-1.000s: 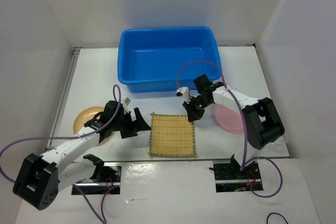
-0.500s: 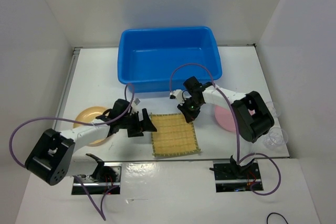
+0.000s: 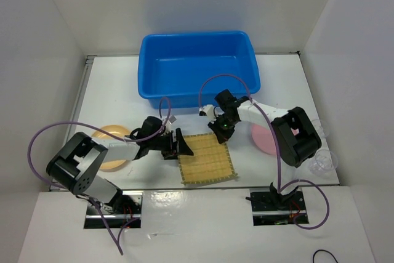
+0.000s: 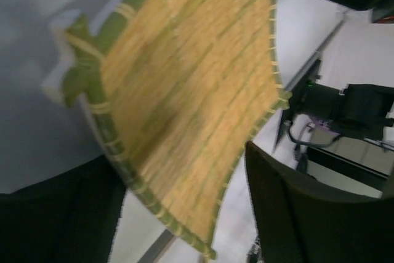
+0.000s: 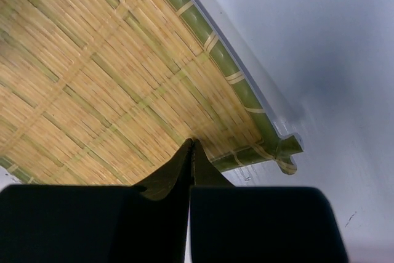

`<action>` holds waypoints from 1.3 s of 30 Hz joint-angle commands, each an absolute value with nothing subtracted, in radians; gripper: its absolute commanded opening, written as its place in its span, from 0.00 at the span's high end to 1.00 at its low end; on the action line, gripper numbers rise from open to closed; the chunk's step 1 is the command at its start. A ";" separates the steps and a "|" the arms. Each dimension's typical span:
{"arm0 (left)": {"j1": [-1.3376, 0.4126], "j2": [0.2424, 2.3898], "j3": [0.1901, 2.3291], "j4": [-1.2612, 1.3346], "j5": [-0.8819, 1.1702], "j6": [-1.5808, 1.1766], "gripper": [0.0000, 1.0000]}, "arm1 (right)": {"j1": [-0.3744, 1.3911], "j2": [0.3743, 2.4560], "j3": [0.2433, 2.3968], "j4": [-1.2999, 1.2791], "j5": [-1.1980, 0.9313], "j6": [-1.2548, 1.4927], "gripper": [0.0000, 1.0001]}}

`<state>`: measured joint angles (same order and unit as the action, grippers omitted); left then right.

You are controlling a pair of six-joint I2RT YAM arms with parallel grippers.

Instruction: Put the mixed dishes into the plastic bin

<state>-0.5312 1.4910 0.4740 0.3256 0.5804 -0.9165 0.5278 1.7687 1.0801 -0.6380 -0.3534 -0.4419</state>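
Note:
The square yellow-tan woven mat (image 3: 208, 158) lies on the white table in front of the big blue bin (image 3: 197, 69). My left gripper (image 3: 178, 147) is open at the mat's left edge; in the left wrist view the mat (image 4: 184, 90) lies between its spread fingers (image 4: 308, 214). My right gripper (image 3: 223, 132) is shut, its tips touching the mat's far right corner (image 5: 123, 72). The round tan-orange plate (image 3: 114, 146) lies at the left, partly under the left arm. The round pink plate (image 3: 265, 143) lies at the right, beside the right arm.
Two clear plastic cups (image 3: 323, 161) stand near the right wall. White walls close the table on three sides. A metal strip runs along the table's near edge in front of the mat.
My left gripper has slid right from beside the tan-orange plate to the mat's left edge. My right gripper is still at the mat's far corner. The mat has turned slightly.

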 commanded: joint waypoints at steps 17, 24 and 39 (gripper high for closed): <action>-0.546 1.053 0.603 -0.084 0.411 -0.897 1.00 | 0.344 1.578 1.083 -0.644 -0.372 -0.491 1.00; -0.476 0.963 0.907 -0.293 0.446 -0.769 1.00 | 0.259 1.144 1.042 -0.670 -0.214 -0.419 1.00; -0.210 1.503 1.618 -0.164 0.739 -0.936 1.00 | -0.049 0.816 0.979 -0.638 -0.049 -0.313 1.00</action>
<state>-0.2577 1.4239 1.4918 -0.3077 0.6437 -0.8471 -0.0051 0.8455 0.9901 -0.6746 -0.0799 -0.3428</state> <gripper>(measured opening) 0.168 0.001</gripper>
